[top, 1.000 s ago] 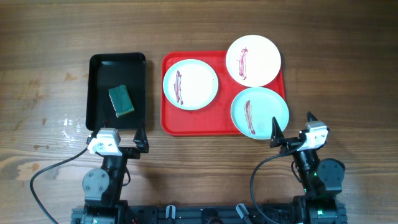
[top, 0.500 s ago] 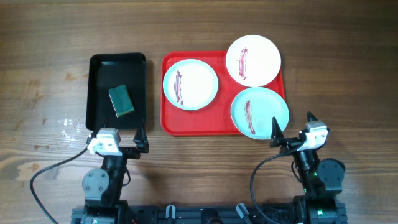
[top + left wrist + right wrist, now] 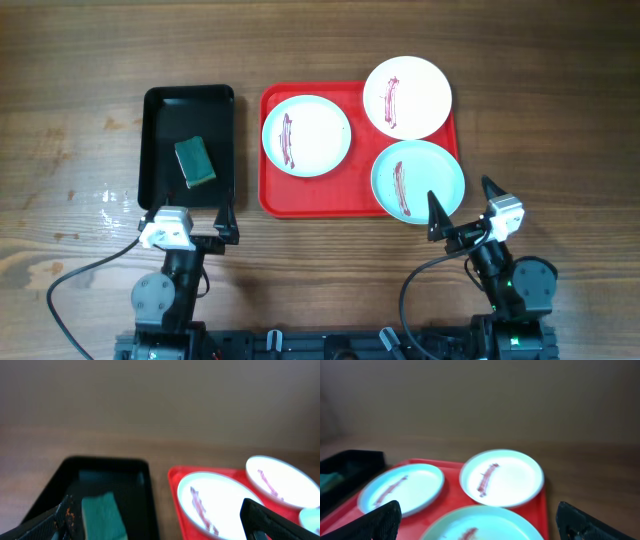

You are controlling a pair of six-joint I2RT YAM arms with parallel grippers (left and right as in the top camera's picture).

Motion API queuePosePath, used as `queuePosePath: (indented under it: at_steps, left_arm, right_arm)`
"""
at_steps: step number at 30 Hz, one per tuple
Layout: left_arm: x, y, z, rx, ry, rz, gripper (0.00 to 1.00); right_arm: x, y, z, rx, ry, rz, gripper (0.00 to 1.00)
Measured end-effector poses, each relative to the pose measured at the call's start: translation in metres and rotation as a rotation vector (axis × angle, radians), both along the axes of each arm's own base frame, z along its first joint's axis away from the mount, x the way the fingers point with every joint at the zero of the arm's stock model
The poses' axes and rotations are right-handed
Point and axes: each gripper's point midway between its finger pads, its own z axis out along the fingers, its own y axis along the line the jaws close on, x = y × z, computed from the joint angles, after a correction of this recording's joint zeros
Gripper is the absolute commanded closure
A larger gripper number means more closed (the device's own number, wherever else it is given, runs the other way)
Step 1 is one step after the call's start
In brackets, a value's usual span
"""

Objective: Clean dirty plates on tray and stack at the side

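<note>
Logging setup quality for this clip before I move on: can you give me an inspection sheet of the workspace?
Surface: wooden table, bare wood.
Job's things: red tray holds white plate and two mint plates, each with a dark red streak; none stacked.
Clutter: black tray with green sponge.
Hands: left hand open, right hand open, both empty.
Cables: one black cable loops by each arm base.
Surroundings: plain grey wall behind the table.

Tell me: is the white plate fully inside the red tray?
Not fully. The white plate overhangs the far rim of the tray at its right corner, its edge over the wooden table.
</note>
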Motion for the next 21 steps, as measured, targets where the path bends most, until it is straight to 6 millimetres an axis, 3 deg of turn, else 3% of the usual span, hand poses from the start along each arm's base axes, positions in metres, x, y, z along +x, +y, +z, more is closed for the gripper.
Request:
queuePosePath:
  at_steps: [4,9,17,21]
  left_arm:
    - [-0.001,-0.008,0.009,-0.003,-0.035,-0.045,0.00]
    - [-0.009,-0.018,0.017,-0.001,0.014,-0.109,0.00]
    - [-0.035,-0.026,0.094,-0.002,0.035,-0.166,0.00]
    - [-0.041,-0.031,0.120,-0.006,0.119,-0.201,0.00]
  right_arm:
    - [-0.004,0.009,0.010,0.007,-0.022,0.058,0.00]
    - [-0.012,0.020,0.048,0.006,-0.080,0.124,0.00]
    - [-0.012,0.036,0.089,0.015,0.017,0.232,0.00]
    - [-0.009,0.045,0.109,0.026,0.085,0.295,0.00]
